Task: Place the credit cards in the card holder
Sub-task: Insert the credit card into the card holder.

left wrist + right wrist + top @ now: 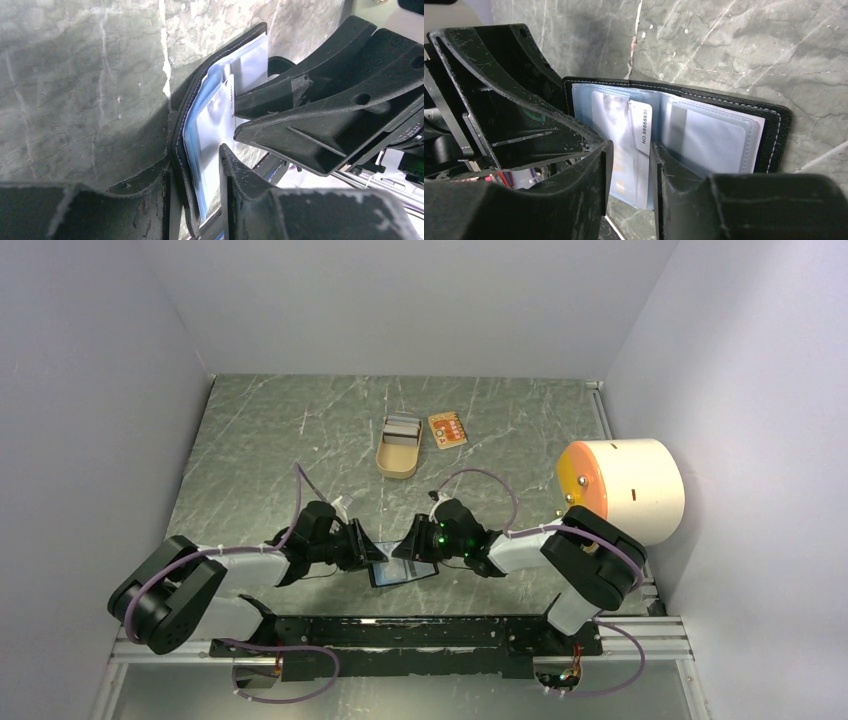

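Right wrist view gives the best seat: the card holder (724,132) stands open, blue lining and clear sleeves facing the camera, and a pale card (641,125) stands on end right in the gap between the right jaws, against the middle sleeves. This looks like the loading step for the first card, with its lower end at or just inside a pocket mouth; how deep it sits is hidden behind the fingers. The right jaws are partly open, the card close against one finger, but whether they actually pinch it I cannot tell. Over on the left wrist view, the holder's black cover runs edge-on between the left jaws, which are narrowed around it and appear to clamp it, propping it tilted above the bench (260,440). From overhead, both arms meet at the near middle of the bench with the holder between them. The next move, as I read it, calls for a straight push along the sleeve while the left side keeps the holder steady; any twist could jam the card on the sleeve lip. Well apart at the far side, the orange card (447,428) lies flat just beside a tan tin (398,447), not yet loaded.
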`<state>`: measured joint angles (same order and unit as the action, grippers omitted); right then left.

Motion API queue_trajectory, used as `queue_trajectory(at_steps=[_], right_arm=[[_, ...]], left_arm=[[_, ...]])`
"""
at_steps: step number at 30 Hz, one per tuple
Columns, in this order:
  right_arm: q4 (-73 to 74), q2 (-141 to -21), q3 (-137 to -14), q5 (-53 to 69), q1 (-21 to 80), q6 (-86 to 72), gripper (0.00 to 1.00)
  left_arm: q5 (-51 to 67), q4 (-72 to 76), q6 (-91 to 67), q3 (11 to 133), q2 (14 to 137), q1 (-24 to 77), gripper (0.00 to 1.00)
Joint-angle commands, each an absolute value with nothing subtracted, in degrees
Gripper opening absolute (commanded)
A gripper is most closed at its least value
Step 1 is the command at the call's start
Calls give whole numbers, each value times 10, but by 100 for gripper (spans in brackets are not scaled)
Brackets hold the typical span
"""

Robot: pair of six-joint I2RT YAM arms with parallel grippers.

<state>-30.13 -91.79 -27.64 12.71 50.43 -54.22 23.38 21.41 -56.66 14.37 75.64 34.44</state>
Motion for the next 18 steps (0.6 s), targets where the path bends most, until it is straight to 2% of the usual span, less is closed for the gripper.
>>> queue_trajectory(at_steps=[1,6,16,18], right_arm=[[-321,-924,-277,141,509,-549,35],[-341,-946,-281,157,509,-545,31],[-324,-928,-271,156,509,-540,36],[-275,-912,-283,157,509,-516,37]], left_arm=[[256,252,-564,141,745,343,35],[266,258,-562,146,757,343,36],[255,221,-552,157,743,343,34],[253,207,-546,156,731,343,40]])
